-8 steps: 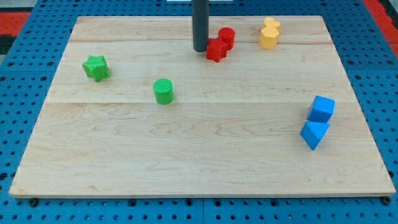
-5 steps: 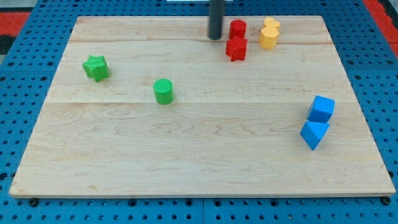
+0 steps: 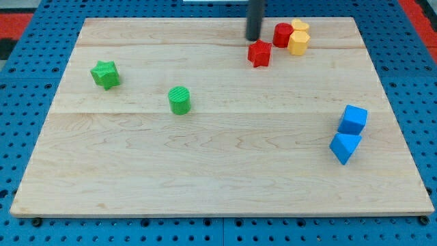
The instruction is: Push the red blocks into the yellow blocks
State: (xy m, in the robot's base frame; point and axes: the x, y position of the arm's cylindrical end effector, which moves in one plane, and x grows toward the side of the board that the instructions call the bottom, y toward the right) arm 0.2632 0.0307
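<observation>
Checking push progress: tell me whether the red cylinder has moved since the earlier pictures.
Yes. The red cylinder slid toward the view's right, now touching the yellow blocks, which stayed near the board's top edge.

board: pale matt wood | green cylinder: ridged top

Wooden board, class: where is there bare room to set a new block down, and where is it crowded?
Free: the wide lower strip below the green cylinder, left of the blue blocks, and the top-left corner above the green star. Crowded: top right, where my tip, red cylinder, red star and yellow blocks cluster.
</observation>
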